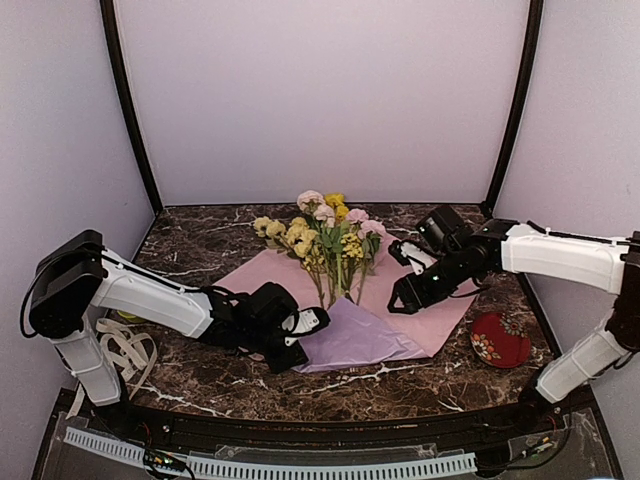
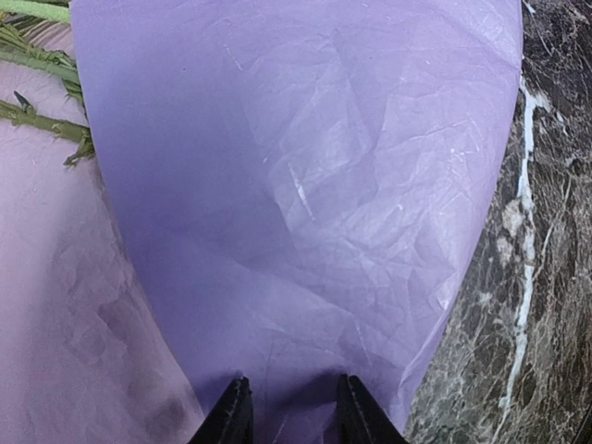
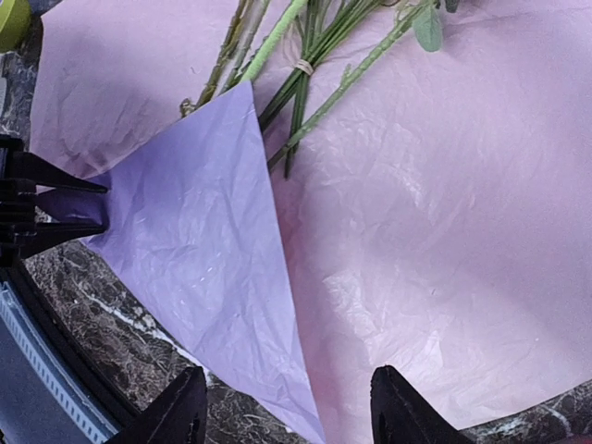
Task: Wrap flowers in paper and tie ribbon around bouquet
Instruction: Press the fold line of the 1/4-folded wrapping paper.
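Paper: we see it spread flat on the table, pink-lilac, with one near corner folded over into a purple flap.
Flap: a crinkled triangle, we make it, with its tip in among the cut stem ends. Its long edge runs down toward the near side of the sheet, and it bows up a little on the left.
Flowers: lying on the paper, yellow and pink blooms at the far edge and partly past it. The stems point toward the near edge, bound by a thin band.
Left tool: down low at the flap's left corner. We see its fingers standing partly apart with the purple edge between them, so it is gripping the flap.
Right tool: released, fingers wide, hovering over the sheet's right half just beside the flap's long edge. We see paper and some bare table below in the gap.
Ribbon: loose cream loops on the table at far left, beside the left arm's base, well apart from the paper.
Dish: small and red, on the table just off the paper's right corner.
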### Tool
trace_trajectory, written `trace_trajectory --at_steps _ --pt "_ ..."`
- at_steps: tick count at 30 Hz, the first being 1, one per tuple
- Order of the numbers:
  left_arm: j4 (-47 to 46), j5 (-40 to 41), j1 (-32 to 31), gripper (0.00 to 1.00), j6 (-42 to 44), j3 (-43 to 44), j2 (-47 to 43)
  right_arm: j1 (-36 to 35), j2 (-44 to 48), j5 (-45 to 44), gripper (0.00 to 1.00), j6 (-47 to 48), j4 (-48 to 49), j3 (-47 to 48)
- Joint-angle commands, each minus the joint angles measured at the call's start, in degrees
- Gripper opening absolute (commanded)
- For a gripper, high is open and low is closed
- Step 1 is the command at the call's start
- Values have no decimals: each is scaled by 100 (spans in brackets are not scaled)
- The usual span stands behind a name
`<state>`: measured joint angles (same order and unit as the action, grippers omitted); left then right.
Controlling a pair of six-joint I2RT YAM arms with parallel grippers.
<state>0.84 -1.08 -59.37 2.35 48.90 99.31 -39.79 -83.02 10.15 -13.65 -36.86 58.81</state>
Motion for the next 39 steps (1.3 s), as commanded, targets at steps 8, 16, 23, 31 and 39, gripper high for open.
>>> trace_trajectory --at_steps 8,16,23,31,39 --pt "414 -59 75 32 -14 -274 97 164 -168 1064 76 -271 -200 -931" --pt "433 -106 106 31 -72 -370 51 260 -302 1280 42 -301 -12 -1257" --pt "489 -135 192 32 -67 -440 -58 474 -400 954 0 -354 -317 -1354" --pt "566 -169 283 32 -103 -398 -79 504 -399 394 0 -320 -941 -1137" --pt "726 -75 356 32 -96 -227 -14 507 -309 489 0 -242 -1414 -817"
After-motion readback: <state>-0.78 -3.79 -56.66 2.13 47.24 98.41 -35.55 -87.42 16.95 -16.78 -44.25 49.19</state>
